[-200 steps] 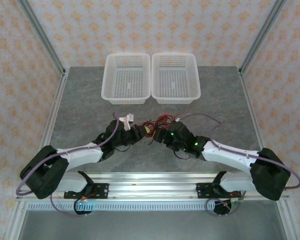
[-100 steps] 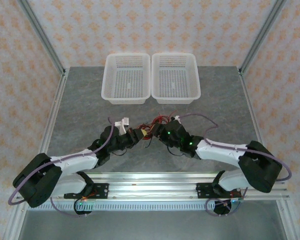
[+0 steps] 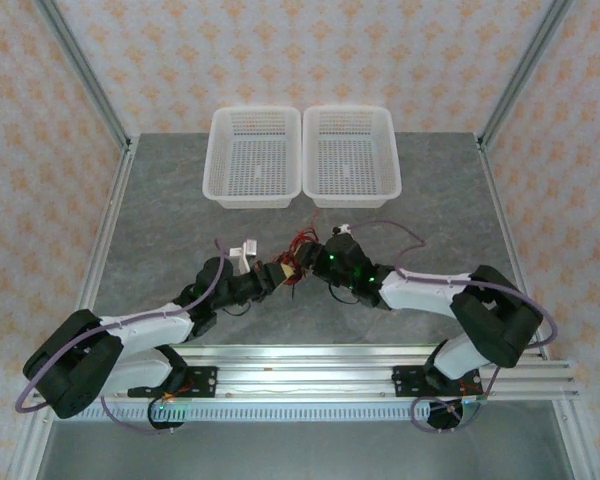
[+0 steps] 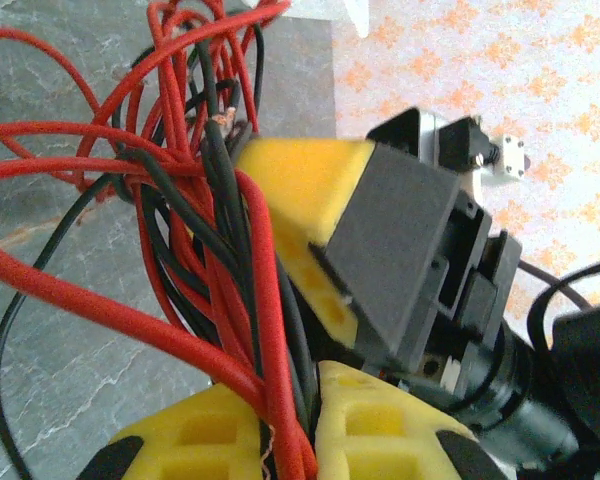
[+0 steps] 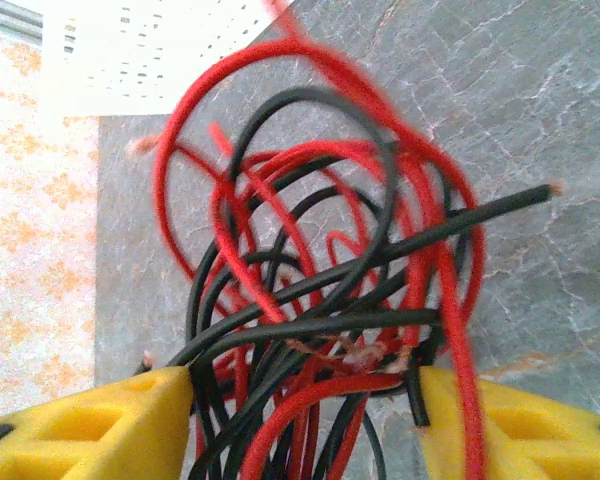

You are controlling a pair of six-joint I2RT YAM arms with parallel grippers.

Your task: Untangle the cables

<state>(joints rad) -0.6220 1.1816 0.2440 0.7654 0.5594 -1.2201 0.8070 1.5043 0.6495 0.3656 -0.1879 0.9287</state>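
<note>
The cables [image 3: 300, 245] are one knot of thin red and black wires, held just above the table between both grippers in the top view. My left gripper [image 3: 280, 270] comes in from the left. In the left wrist view its yellow pads [image 4: 230, 440] are pinched on a strand of cables [image 4: 180, 200], so this left gripper [image 4: 305, 440] is shut. My right gripper [image 3: 313, 258] meets the knot from the right. Its yellow pads [image 5: 90, 430] stand apart with the cables [image 5: 320, 260] packed between them and touching both sides of the right gripper [image 5: 305, 430].
Two white mesh baskets stand side by side at the back, the left basket [image 3: 216, 180] and the right basket [image 3: 390, 175]. A basket corner [image 5: 150, 50] lies beyond the knot. Grey marbled table [image 3: 160, 220] surrounds the arms; a metal rail [image 3: 300, 360] runs along the near edge.
The right jaws have closed in on the knot. The right gripper and the knot have shifted slightly left and away from the rail, the right arm stretching further in.
</note>
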